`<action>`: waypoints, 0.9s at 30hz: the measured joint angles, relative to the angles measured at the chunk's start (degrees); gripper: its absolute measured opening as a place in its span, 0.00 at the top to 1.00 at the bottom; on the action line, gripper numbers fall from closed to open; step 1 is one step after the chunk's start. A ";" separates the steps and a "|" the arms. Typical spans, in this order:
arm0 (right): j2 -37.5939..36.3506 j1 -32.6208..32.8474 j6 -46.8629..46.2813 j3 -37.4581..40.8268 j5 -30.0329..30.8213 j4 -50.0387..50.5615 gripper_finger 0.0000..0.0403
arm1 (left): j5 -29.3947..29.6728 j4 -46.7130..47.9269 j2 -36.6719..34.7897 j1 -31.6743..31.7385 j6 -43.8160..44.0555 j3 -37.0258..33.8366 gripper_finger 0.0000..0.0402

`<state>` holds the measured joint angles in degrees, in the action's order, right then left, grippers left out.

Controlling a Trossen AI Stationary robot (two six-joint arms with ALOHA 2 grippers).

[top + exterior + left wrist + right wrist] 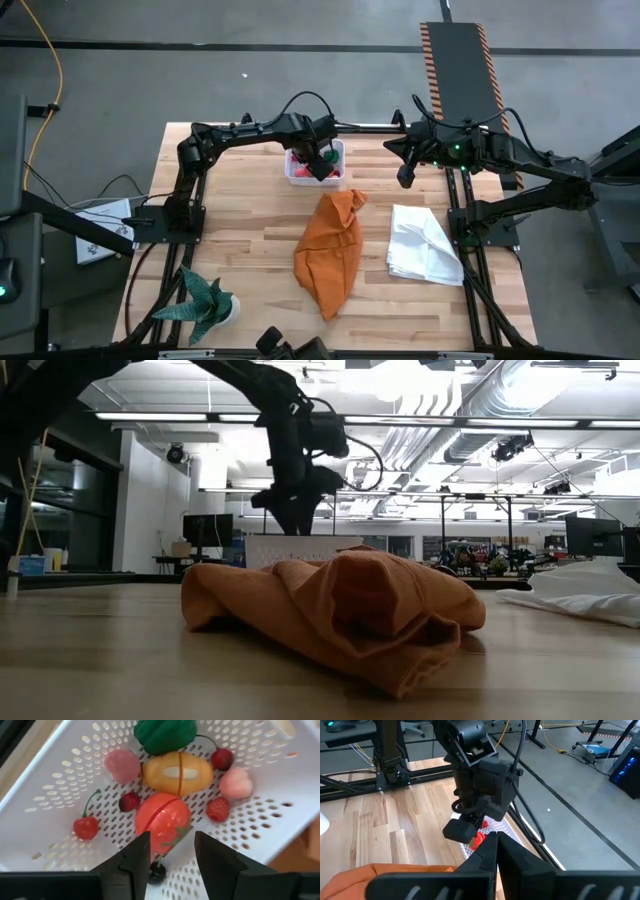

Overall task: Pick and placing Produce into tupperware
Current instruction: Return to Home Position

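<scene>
The white perforated tupperware (296,178) stands at the table's far middle and holds the produce. In it lie a red tomato (162,817), an orange-yellow piece (177,772), a green pepper (165,735), pink pieces (122,765), a raspberry (218,809) and cherries (86,826). My left gripper (171,840) hangs over the tub, pointing down, open, its fingers on either side of the tomato and clear of it. My right gripper (496,842) is shut and empty, raised to the right of the tub (405,178).
A crumpled orange cloth (330,250) lies mid-table, in front of the tub in the low view (330,610). A white cloth (425,245) lies to its right. A green spiky potted plant (205,305) stands at the near left corner.
</scene>
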<state>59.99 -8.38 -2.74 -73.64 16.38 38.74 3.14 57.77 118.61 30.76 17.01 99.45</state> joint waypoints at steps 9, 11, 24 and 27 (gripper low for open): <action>-0.39 0.00 0.09 0.00 -0.02 1.37 1.00 | -0.33 5.60 -0.11 0.02 0.18 10.84 0.65; -0.72 0.00 -0.02 0.00 -0.02 2.23 1.00 | -0.33 8.48 -0.11 0.02 0.15 15.00 0.65; -6.43 0.02 -0.29 0.00 -0.02 5.68 1.00 | -1.98 23.76 -9.54 0.78 -6.20 30.92 0.87; -8.37 0.02 -1.04 0.00 -0.02 7.02 1.00 | -2.07 26.75 -13.32 1.14 -6.03 30.89 0.97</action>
<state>51.62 -8.36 -3.78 -73.65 16.36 45.76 1.07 84.52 105.29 31.91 10.98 130.34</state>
